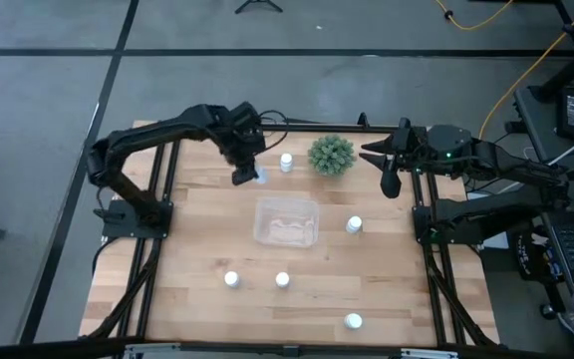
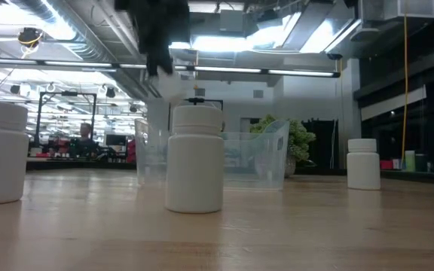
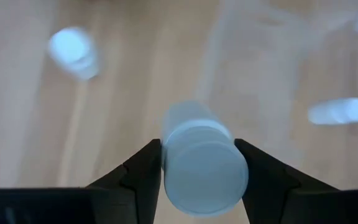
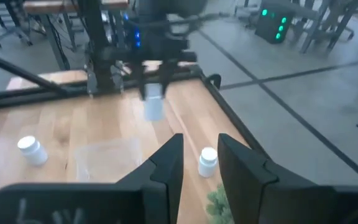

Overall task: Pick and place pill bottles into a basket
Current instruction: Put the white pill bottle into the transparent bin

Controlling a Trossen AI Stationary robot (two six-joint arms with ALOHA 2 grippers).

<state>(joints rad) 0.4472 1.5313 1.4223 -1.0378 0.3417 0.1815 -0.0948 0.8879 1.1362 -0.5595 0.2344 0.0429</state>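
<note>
Above the table's far side, just beyond the empty clear basket [image 1: 287, 221], the left gripper [image 1: 247, 175] grips a white pill bottle [image 3: 201, 168] by its sides. It looks light, rigid and smooth. The right gripper [image 1: 391, 183] waits at far right, jaws slightly parted.

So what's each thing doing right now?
left gripper: shut on held bottle, up in the air.
held bottle: lifted, beside the basket.
basket: empty, on the table.
other five bottles: standing upright on the table.
plant: upright, untouched.
right gripper: waiting at the table's right edge, fingers apart, holding nothing.
</note>
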